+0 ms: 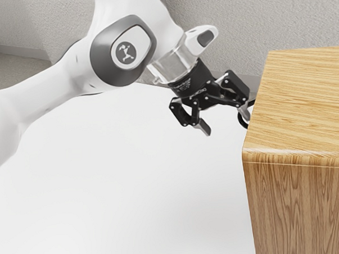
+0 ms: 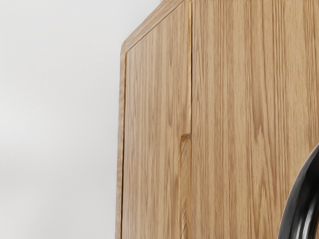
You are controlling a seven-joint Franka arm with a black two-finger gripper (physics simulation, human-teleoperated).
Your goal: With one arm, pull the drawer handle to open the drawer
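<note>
The gripper [image 1: 225, 123] hangs at the cabinet's [image 1: 300, 155] upper front edge with its jaws apart. One finger is just beside the black handle [image 1: 242, 122], the other out over the white table [image 1: 133, 190], which lies open toward the exterior view's left. The wrist view shows the drawer front [image 2: 154, 149], its seams seemingly flush, and the handle's curve near the hand.
</note>
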